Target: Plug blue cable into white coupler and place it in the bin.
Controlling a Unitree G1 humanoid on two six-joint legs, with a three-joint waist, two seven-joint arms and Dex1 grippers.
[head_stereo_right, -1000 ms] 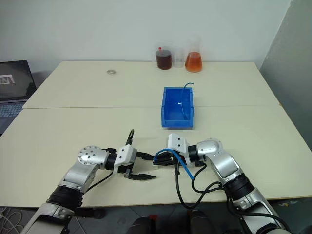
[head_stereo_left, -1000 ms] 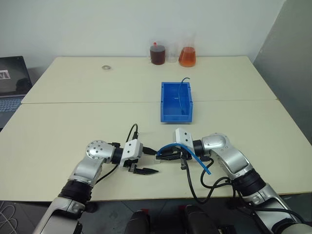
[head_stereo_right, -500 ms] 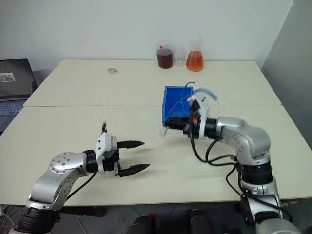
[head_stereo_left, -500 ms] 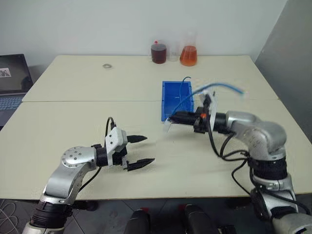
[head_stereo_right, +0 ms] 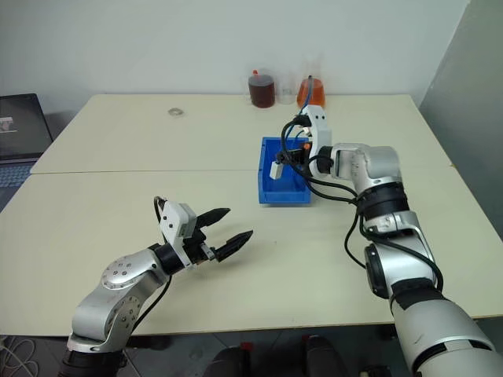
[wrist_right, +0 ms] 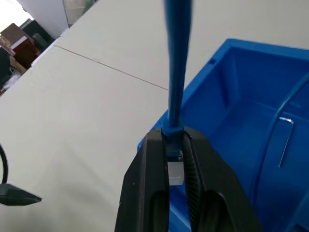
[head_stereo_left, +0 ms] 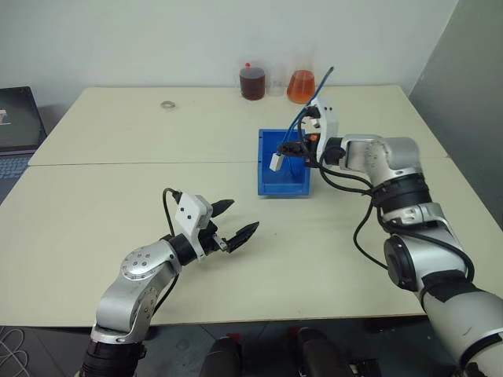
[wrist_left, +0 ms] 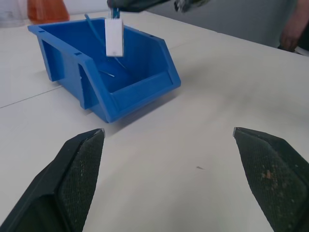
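The blue cable (head_stereo_left: pixel 308 118), pinched in the right pincer (head_stereo_left: pixel 292 149), dangled the white coupler (head_stereo_left: pixel 277 162) straight down over the bin (head_stereo_left: pixel 283 182); the left pincer (head_stereo_left: pixel 234 222) was spread wide above the bench (head_stereo_left: pixel 118 188), well apart.

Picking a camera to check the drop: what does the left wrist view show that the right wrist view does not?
Left wrist view: the white coupler hanging over the bin, an orange flask, and the open left end effector. Right wrist view: the right end effector shut on the blue cable at its plug end. Both: the bin with another thin cord inside.
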